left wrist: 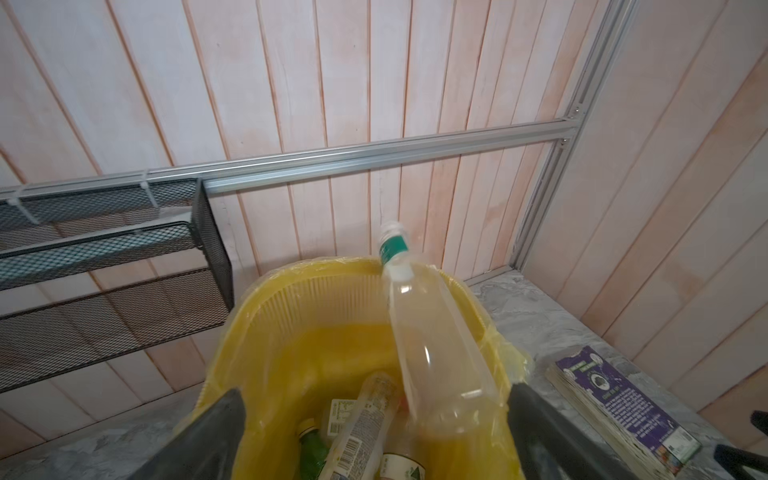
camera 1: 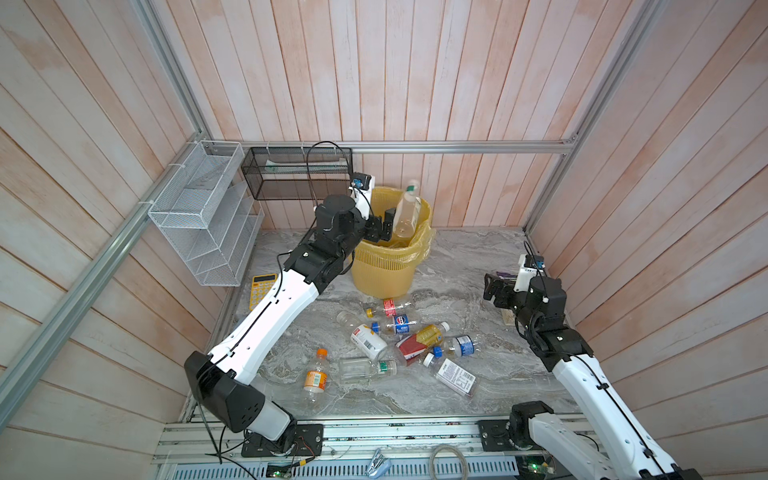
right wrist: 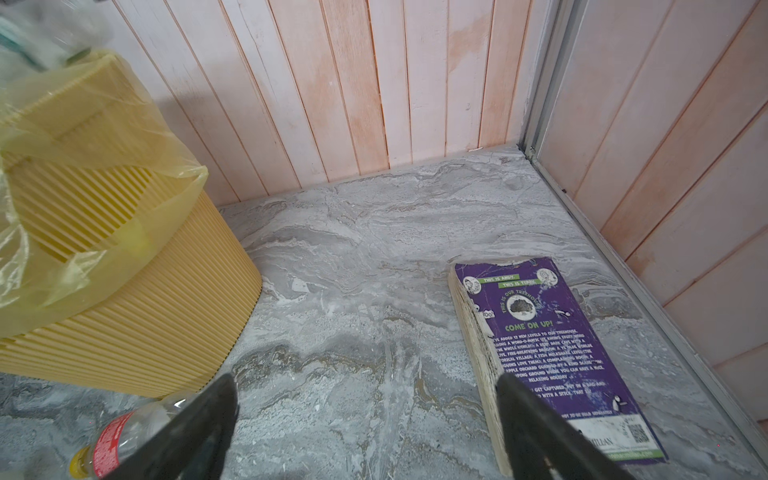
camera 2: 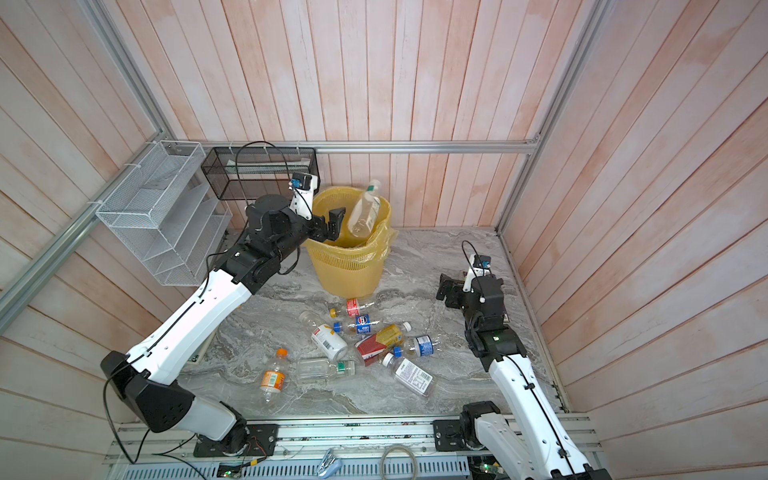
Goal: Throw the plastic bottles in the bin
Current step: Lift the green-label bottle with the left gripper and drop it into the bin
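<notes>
Left wrist view: clear bottle (left wrist: 432,353) loose at the bin (left wrist: 316,299) mouth.
Your left pincer (left wrist: 374,399) gapes empty; the bottle tilts, neck over its far edge. Lift straight clear of the liner (left wrist: 505,357). Your right pincer (camera 1: 493,289) hangs open.

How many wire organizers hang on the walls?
2. A white wire rack hangs on the left wall; a black mesh basket hangs on the back wall. None seems hidden.

The bin (camera 1: 384,270) is ribbed matt yellow plastic, lined with a glossy bag (camera 1: 424,239). The bottle (camera 1: 406,212) in its mouth is clear smooth plastic. The table (camera 1: 457,257) looks like matt grey marble. At the bin's ten o'clock hangs a black metal mesh basket (camera 1: 297,174).
</notes>
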You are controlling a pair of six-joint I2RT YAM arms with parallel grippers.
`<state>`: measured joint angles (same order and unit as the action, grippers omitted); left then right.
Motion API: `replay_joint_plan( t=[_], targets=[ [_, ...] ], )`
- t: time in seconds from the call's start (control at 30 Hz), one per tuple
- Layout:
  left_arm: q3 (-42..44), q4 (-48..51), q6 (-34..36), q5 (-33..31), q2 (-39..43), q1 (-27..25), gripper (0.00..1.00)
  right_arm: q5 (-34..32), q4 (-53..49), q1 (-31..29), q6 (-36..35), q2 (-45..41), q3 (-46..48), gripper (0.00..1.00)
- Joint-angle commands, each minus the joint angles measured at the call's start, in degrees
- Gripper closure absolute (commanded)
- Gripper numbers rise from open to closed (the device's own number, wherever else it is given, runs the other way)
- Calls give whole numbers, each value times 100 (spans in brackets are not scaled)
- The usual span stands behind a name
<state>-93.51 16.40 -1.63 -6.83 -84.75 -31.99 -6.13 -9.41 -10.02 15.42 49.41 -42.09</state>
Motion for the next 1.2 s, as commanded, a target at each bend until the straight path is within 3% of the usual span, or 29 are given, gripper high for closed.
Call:
replay_joint_plan(
  t=[0.0, 0.43, 0.5, 0.8, 0.9, 1.03, 1.17],
  targets=[
    [64, -373, 19, -381, 743, 17, 0, -63, -183, 15, 28, -67, -230, 3],
    [1143, -497, -163, -758, 1493, 25, 0, 49, -547, 18, 240, -76, -281, 3],
    [1368, -483, -192, -882, 1596, 34, 0, 24, -695, 17, 467, -46, -218, 2],
    [2820, -348, -777, -999, 2319, 183, 0, 1040, -933, 18, 2142, -301, 834, 5],
    [3116, -270, -846, -931, 2462, 228, 0, 1340, -1020, -4, 2398, -424, 1003, 11],
    [3347, -86, -986, -916, 2498, 333, 0, 1475, -1289, -299, 2152, -571, 1070, 16],
    [3540, -71, -1317, -498, 2533, 722, 0, 1339, -1529, -861, 2257, -696, 1165, 17]
  ],
)
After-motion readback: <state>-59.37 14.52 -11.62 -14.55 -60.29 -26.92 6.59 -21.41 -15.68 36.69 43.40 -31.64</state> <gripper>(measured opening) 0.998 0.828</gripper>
